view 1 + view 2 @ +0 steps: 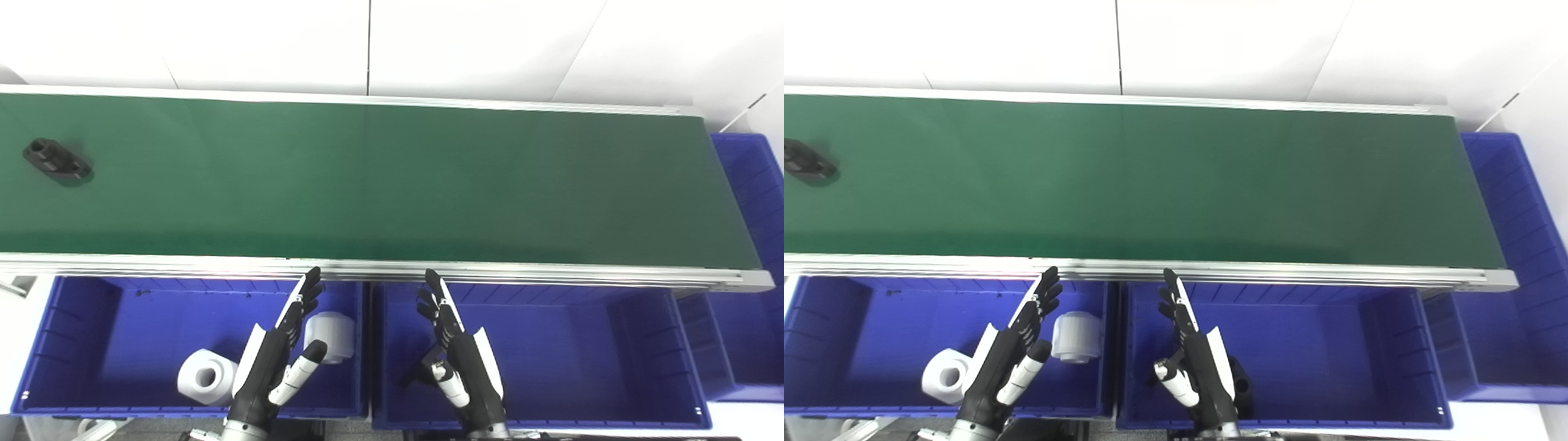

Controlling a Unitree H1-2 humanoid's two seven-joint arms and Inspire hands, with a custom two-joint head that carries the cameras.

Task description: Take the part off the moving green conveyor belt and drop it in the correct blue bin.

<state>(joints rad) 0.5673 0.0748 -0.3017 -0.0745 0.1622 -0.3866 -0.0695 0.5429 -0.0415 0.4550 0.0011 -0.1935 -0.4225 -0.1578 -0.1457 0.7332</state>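
Note:
A black part (57, 161) with holes lies on the green conveyor belt (380, 184) at the far left; it also shows at the left edge of the right eye view (807, 163). My left hand (275, 355) is open and empty, held above the left blue bin (73, 343). My right hand (456, 349) is open and empty, held above the middle blue bin (582, 349). Both hands are on the near side of the belt, far from the black part. A black part (1238, 380) lies in the middle bin, mostly hidden behind my right hand.
Two white cylindrical parts (207, 375) (331, 337) lie in the left bin. A third blue bin (750, 257) stands at the belt's right end. An aluminium rail (380, 268) runs along the belt's near edge. A white wall lies behind the belt.

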